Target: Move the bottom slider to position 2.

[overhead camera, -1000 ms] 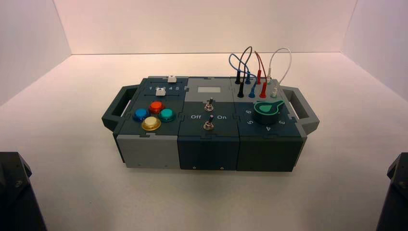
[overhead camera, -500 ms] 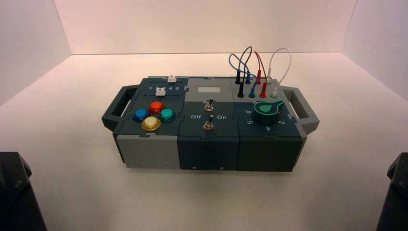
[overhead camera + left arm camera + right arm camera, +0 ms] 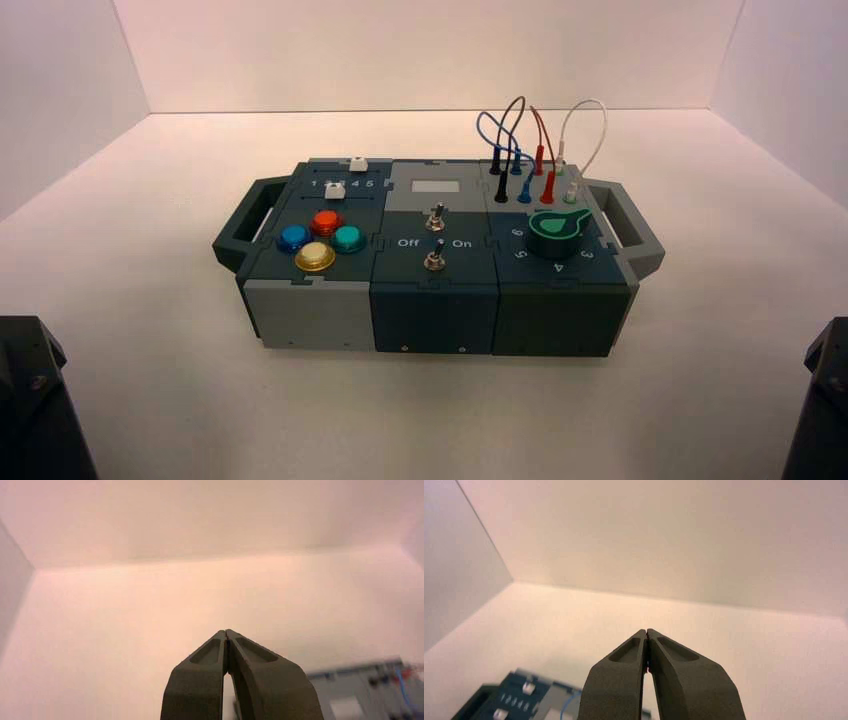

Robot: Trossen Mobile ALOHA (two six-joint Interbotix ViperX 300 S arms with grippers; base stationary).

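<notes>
"Bottom slider: where does it sit?"

"On the dark panel in the far left part of the box. It's the nearer of two small white knobs, just beyond the red button."

"And the other one?"

"The top slider is farther back and a little to the right, across the row of white numerals."

"Is the bottom one at position 2?"

"I cannot tell; neither wrist view shows that plainly."

"What about the grippers?"

"The left gripper is clenched, its tips together and nothing between them, on the arm at the near left. The right gripper is clenched too, equally bare, at the near right. Both are well apart from the slider."

"Anything else on the box?"

"Blue, green and yellow buttons near the red one, two toggle switches down the middle, a green dial at the right, and looping wires at the far right."
</notes>
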